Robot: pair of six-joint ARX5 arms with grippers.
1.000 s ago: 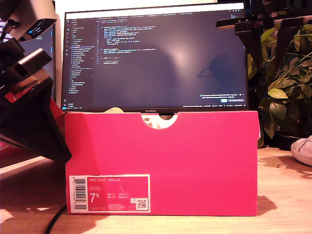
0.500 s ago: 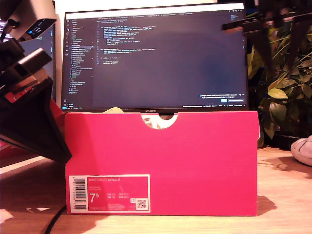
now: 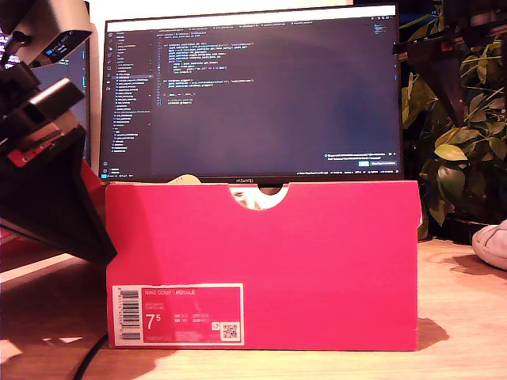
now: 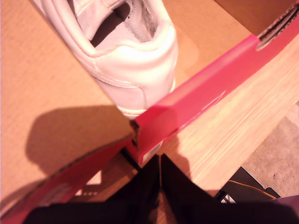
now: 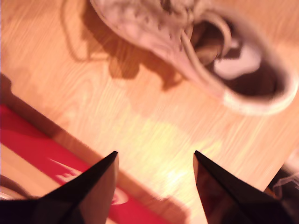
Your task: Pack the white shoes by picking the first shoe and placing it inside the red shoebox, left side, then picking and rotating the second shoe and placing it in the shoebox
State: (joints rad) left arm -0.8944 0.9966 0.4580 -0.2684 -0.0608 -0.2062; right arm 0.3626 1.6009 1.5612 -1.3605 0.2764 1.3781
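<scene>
The red shoebox point(image 3: 317, 261) stands mid-table with its barcode label facing the exterior camera. One white shoe point(image 4: 131, 70) lies inside it, heel close to a box corner point(image 4: 154, 126). My first gripper point(image 4: 160, 170) hangs shut and empty just outside that corner. The other white shoe point(image 5: 196, 51) lies on the wooden table, blurred, and shows at the exterior view's right edge point(image 3: 493, 244). My second gripper point(image 5: 155, 153) is open above bare wood between that shoe and the red shoebox wall point(image 5: 37, 144), touching neither.
A monitor point(image 3: 253, 95) stands behind the box. A black arm point(image 3: 47, 182) fills the exterior view's left, and a dark blurred arm point(image 3: 451, 51) crosses its top right before a leafy plant point(image 3: 459, 150). A cable point(image 3: 91, 356) runs by the box.
The dark arm at the exterior view's top right has swept rightward, off the monitor's corner. The box, the shoe at the right edge and the arm at the exterior view's left have not moved.
</scene>
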